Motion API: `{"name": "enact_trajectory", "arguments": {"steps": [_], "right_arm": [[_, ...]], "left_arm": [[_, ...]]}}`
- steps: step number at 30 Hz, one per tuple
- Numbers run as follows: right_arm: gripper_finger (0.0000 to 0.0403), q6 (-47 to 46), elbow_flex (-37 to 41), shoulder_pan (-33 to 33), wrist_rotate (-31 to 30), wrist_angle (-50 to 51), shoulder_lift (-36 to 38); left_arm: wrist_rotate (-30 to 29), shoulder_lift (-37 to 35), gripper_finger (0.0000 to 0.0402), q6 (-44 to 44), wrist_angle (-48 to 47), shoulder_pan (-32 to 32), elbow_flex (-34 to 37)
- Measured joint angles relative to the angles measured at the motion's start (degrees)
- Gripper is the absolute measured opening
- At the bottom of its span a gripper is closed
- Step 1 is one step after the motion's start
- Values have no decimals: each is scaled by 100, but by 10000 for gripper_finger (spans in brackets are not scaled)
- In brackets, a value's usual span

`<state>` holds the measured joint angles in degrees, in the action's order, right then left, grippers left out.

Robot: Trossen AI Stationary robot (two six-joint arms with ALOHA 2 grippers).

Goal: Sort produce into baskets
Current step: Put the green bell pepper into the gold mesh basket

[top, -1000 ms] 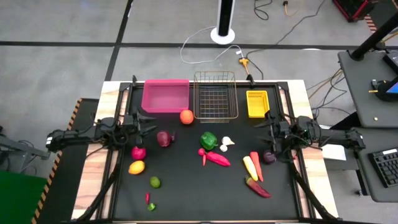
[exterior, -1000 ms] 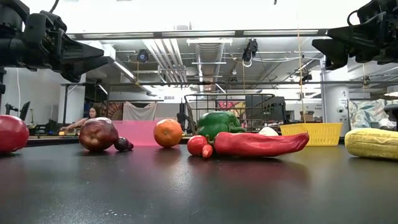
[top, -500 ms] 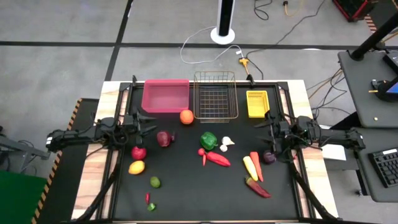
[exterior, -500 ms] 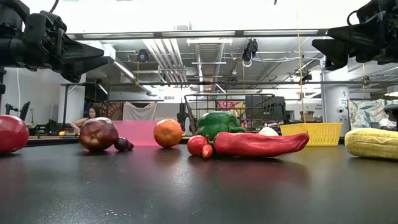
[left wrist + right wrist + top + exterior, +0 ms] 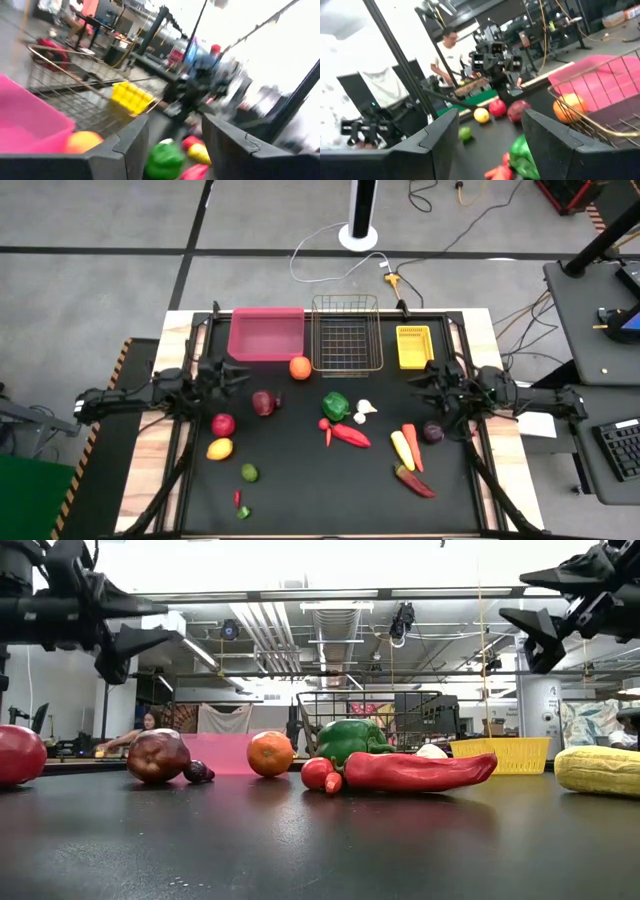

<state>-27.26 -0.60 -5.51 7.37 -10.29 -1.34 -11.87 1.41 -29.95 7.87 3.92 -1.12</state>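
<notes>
Near edge, left part of the black worktop (image 5: 300, 500): small red chilli (image 5: 237, 497) and small green piece (image 5: 244, 512), with a round green lime (image 5: 249, 472) just behind them. Near right: long dark red chilli pepper (image 5: 415, 481).

Middle band, left to right: yellow lemon (image 5: 219, 448), red apple (image 5: 223, 425), dark red onion (image 5: 265, 402), green bell pepper (image 5: 335, 406) above a long red pepper (image 5: 349, 434), white garlic pieces (image 5: 365, 410), pale yellow corn cob (image 5: 402, 450) beside an orange carrot (image 5: 412, 446), dark purple onion (image 5: 433, 432).

Left gripper (image 5: 236, 377): raised above the left side, fingers (image 5: 131, 145) moderately parted, holding nothing.

Right gripper (image 5: 420, 384): raised above the right side, fingers (image 5: 442, 137) moderately parted, holding nothing.

Far edge: round orange fruit (image 5: 299, 367) on the worktop, just in front of the gap between the pink plastic bin (image 5: 266, 334) and the metal wire-mesh basket (image 5: 346, 333); narrow yellow plastic bin (image 5: 413, 347) to the right. All three contain no produce.
</notes>
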Motion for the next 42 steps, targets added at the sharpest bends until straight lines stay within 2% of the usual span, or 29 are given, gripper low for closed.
{"name": "enact_trajectory", "arguments": {"steps": [4, 7, 12, 15, 22, 25, 28, 35, 39, 42], "right_arm": [[210, 147, 0, 1, 3, -452, 0], [210, 372, 0, 1, 3, -837, -25], [210, 440, 2, 1, -41, -1119, -158], [210, 469, -12, 1, -144, -1172, -368], [210, 896, -636, -1, -467, -1028, -1370], [210, 1169, -1156, -1, -464, -497, -1895], [210, 1403, -1844, -1, -495, 388, -2369], [210, 1742, -3410, -2, -1056, 2727, -3357], [210, 1746, -3918, -3, -1091, 3204, -3830], [210, 1746, -4078, -3, -1092, 3297, -4173]], "left_arm": [[-22, 61, 167, -928, 71, -7, -1], [192, 167, 167, -1106, 117, -16, 1], [287, 441, 167, -1149, 470, -30, 1], [640, 665, 167, -980, 926, -88, 3], [870, 1201, 167, -423, 1962, -318, -27], [1074, 1438, 167, 27, 1964, -415, -188], [1022, 1722, 167, 330, 1960, -564, -384], [952, 2457, 155, 1007, 1663, -799, -1039], [941, 2815, 149, 1295, 804, -800, -1520], [941, 3067, 147, 1323, 550, -804, -1749]]}}
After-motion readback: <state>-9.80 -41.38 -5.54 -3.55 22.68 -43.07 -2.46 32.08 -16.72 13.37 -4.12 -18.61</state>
